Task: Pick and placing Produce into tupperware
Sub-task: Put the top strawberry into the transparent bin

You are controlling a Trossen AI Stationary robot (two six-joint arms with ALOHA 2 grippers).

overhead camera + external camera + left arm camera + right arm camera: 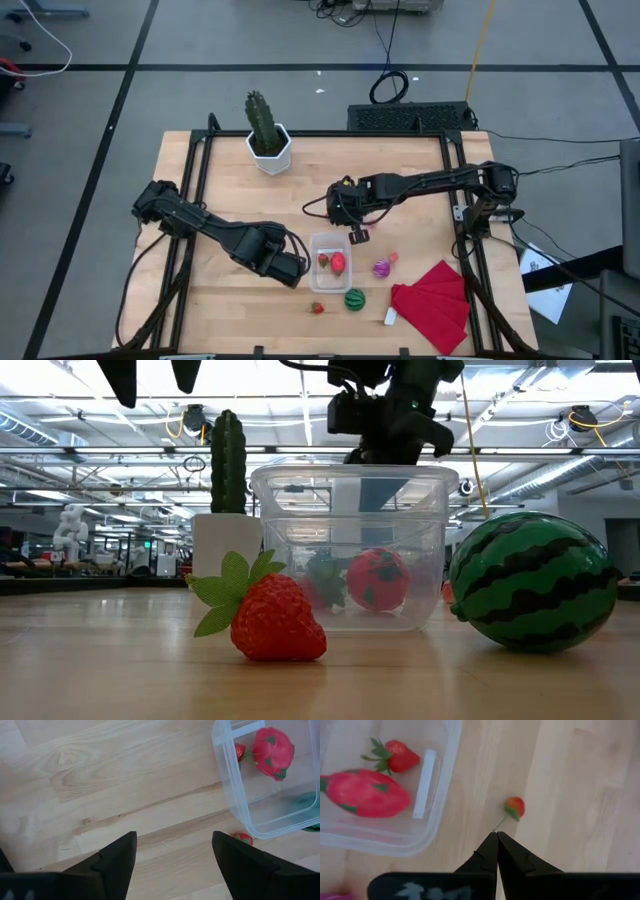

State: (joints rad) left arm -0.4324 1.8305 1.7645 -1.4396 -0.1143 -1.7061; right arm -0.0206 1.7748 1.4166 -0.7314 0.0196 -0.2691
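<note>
A clear tupperware [331, 263] is shown holding two red pieces, while a strawberry [317, 308], striped ball [354, 299] and purple piece [381, 268] are left beside it; the left gripper [172, 851] is spread empty, the right gripper [496, 842] pinched closed

no legible text, label, brand, number or sign appears in any view. the white tag [390, 317] beside the red cloth [436, 303] and the pale marks on the right gripper [497, 836] body are too blurred to read.
</note>
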